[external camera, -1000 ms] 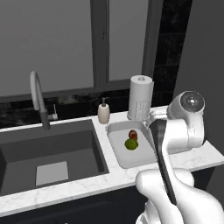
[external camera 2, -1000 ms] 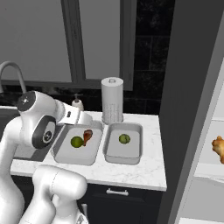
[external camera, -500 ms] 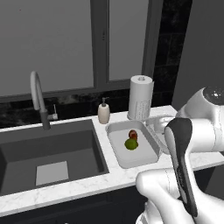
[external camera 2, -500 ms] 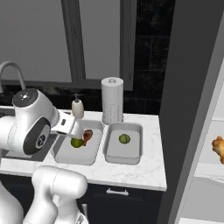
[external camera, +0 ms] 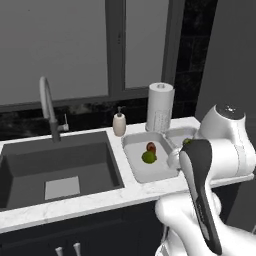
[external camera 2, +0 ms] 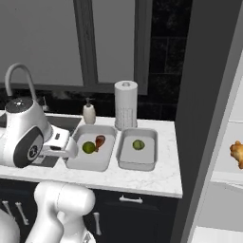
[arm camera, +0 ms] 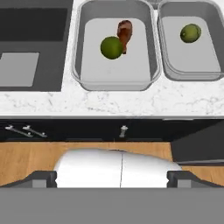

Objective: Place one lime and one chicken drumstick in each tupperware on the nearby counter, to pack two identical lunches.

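Note:
Two light-grey tupperware trays stand side by side on the white counter. The left tupperware holds a lime and a brown chicken drumstick. In the right tupperware lies a single lime. From the right base view the left tray shows its lime and drumstick, and the right tray its lime. An orange-brown drumstick-like piece rests on a pale shelf at far right. My gripper hangs open and empty in front of the counter, back from the trays.
A dark sink with a curved faucet lies left of the trays. A soap dispenser and a paper towel roll stand behind them. A dark wall panel separates the counter from the shelf on the right.
The arm has swung back from over the trays and folded toward the base. The limes and the drumstick in the trays have not moved.

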